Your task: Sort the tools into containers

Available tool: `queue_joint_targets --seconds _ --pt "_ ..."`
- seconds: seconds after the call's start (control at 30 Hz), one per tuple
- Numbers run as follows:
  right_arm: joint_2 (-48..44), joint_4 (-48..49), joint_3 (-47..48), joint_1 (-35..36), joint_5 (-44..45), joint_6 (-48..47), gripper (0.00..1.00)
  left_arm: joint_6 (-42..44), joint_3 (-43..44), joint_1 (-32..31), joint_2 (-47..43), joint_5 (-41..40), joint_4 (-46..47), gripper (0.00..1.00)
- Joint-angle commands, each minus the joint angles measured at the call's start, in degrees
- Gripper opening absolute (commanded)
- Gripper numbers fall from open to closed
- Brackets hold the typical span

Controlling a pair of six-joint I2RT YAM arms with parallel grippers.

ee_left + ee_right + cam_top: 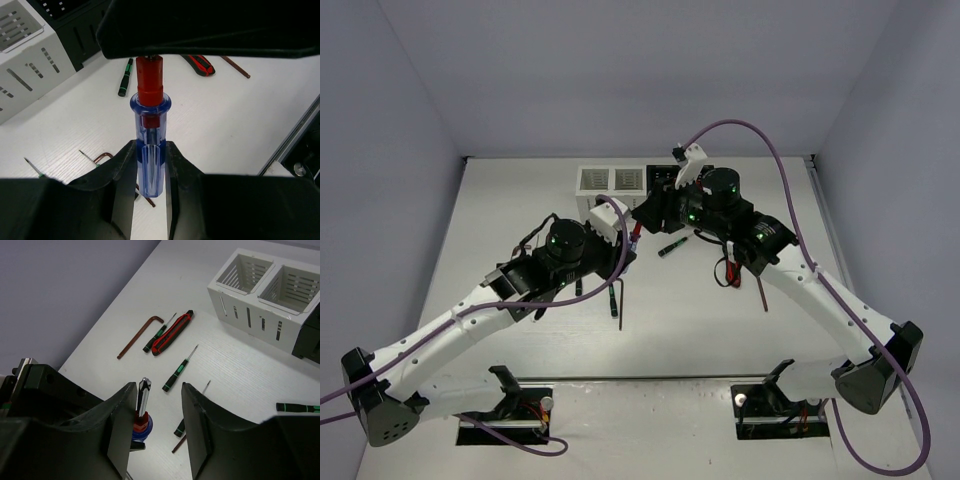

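My left gripper (150, 145) is shut on the clear blue handle of a screwdriver (149, 150) with a red collar, held above the table with its shaft pointing away. That shaft (143, 395) stands between the fingers of my right gripper (157, 387), close to one finger and apart from the other, so this gripper is open. From above, both grippers meet near the screwdriver (636, 232), in front of the white container (612, 180) and the black container (665, 178), which is partly hidden behind the right arm.
Loose tools lie on the table: a green-handled screwdriver (179, 370), a red-and-black tool (172, 333), a brown hex key (140, 336) and more thin screwdrivers (615, 300). Purple cables loop over both arms. Grey walls enclose the table.
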Motion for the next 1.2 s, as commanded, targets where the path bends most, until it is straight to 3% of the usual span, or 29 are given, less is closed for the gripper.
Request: queue_joint_targets --seconds 0.0,0.2,0.27,0.4,0.5,0.57,0.77,0.9,1.17 --pt "-1.09 6.15 2.67 0.47 1.47 -0.72 0.35 -0.85 3.77 -0.22 0.31 0.75 5.72 0.0" --pt "-1.19 7.07 1.68 0.4 1.12 -0.63 0.18 -0.52 4.29 -0.29 0.89 0.91 6.02 0.0" --pt "-1.32 7.29 1.42 0.4 1.49 -0.84 0.02 -0.52 4.44 -0.29 1.32 0.97 6.1 0.0" --pt "-1.46 7.43 1.22 0.31 2.72 -1.96 0.0 -0.7 4.03 -0.21 1.6 -0.15 6.36 0.05" --pt "-1.72 7.26 1.14 0.05 5.22 -3.69 0.0 -1.56 3.6 -0.21 1.51 -3.25 5.34 0.69" --pt "-1.77 7.34 1.13 -0.3 6.47 -4.57 0.0 -2.31 3.68 -0.21 1.29 -6.73 4.36 0.81" --pt "0.6 7.26 3.11 -5.31 11.26 -11.97 0.0 -5.65 2.13 0.56 -1.44 -17.35 -1.54 0.83" --pt "4.62 7.52 7.04 -11.74 13.89 -16.82 0.0 -9.39 0.31 3.7 -3.76 -20.09 -7.73 0.83" --pt "16.51 9.98 18.26 -20.05 13.48 -24.18 0.0 -15.78 -5.68 13.41 -8.58 -14.22 -15.78 0.83"
